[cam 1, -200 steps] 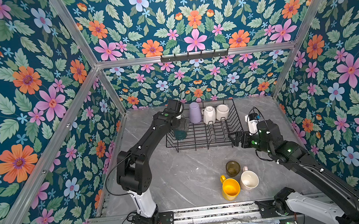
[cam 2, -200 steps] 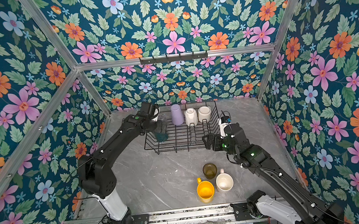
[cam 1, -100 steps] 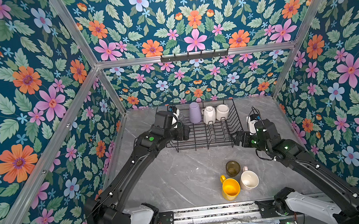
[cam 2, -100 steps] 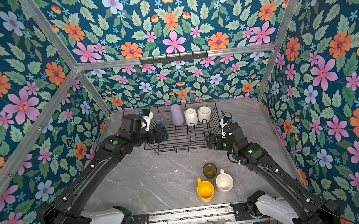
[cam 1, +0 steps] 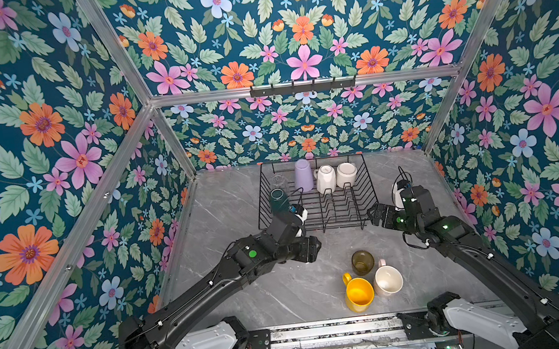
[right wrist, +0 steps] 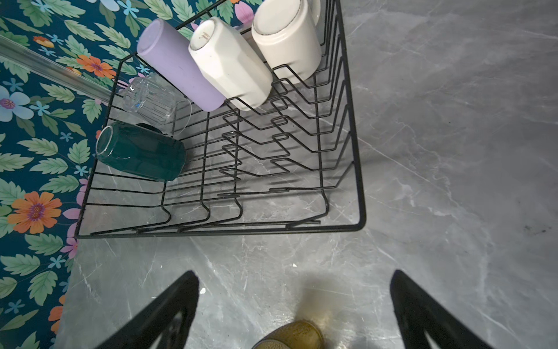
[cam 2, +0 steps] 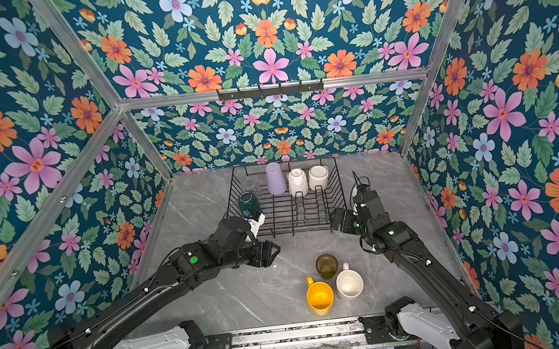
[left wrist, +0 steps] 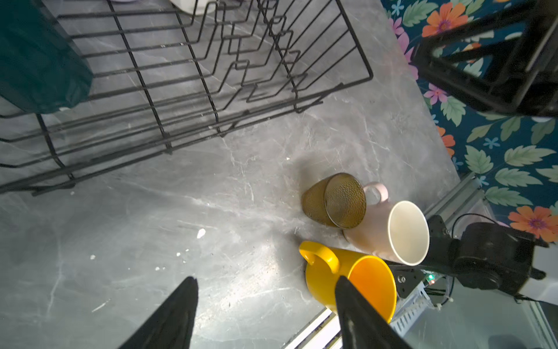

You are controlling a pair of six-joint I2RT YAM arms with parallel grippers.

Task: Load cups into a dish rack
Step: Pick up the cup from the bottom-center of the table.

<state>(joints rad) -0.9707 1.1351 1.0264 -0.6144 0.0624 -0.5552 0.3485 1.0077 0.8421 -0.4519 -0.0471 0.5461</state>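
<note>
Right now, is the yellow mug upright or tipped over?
Upright. In both top views the yellow mug stands on the table with its open mouth facing up.

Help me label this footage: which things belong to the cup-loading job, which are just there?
Job: dish rack; in it lilac tumbler, faceted white mug, plain white mug, clear glass, dark green mug; outside it olive glass, yellow mug, pink mug.

Just there: hook rail, floral wallpaper.

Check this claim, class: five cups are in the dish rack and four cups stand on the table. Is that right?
No. Three cups stand on the table, not four: the olive-brown glass, the yellow mug and the pale pink mug, as both top views show. Five cups are indeed in the dish rack.
</note>
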